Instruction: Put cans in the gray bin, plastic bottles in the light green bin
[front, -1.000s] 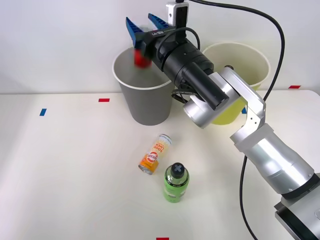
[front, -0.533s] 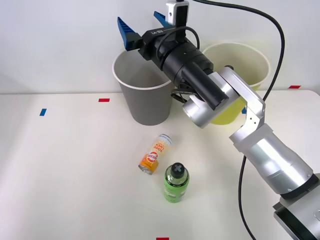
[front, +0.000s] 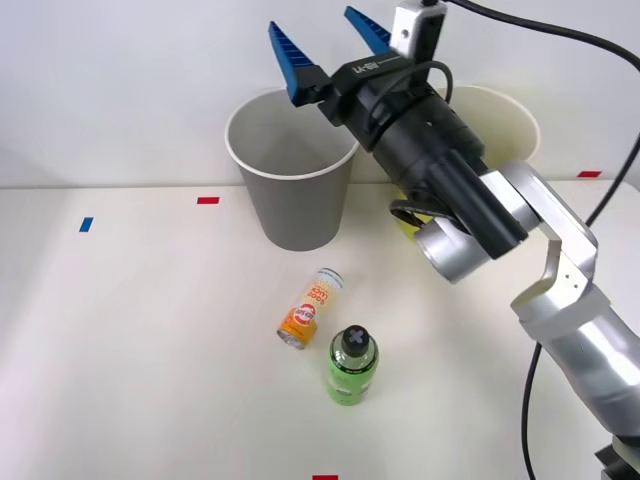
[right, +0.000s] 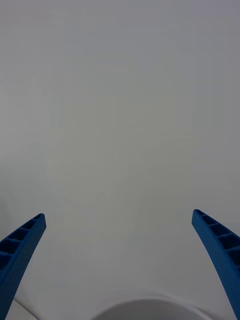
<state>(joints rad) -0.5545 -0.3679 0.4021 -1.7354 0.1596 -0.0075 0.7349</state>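
Observation:
My right gripper (front: 318, 30) hangs open and empty in the air just above the right rear rim of the gray bin (front: 290, 205). In the right wrist view the gripper (right: 118, 215) faces the blank wall, its blue fingers (right: 20, 245) spread wide, with a curved white rim (right: 145, 306) just below them. The light green bin (front: 510, 100) stands to the right of the gray one, mostly hidden behind my arm. An orange and white can (front: 312, 307) lies on its side on the table in front of the gray bin. Right beside it stands a green plastic bottle (front: 352, 368) with a black cap.
The white table (front: 130, 330) carries small tape marks: red (front: 208, 200), blue (front: 86, 224) and red (front: 589, 173). A black cable (front: 560, 35) arcs over my arm. A pale wall rises right behind the bins.
A red can that was at my fingertips over the gray bin a second ago is gone from view. The fingers have spread wider, and the gripper has risen and shifted right.

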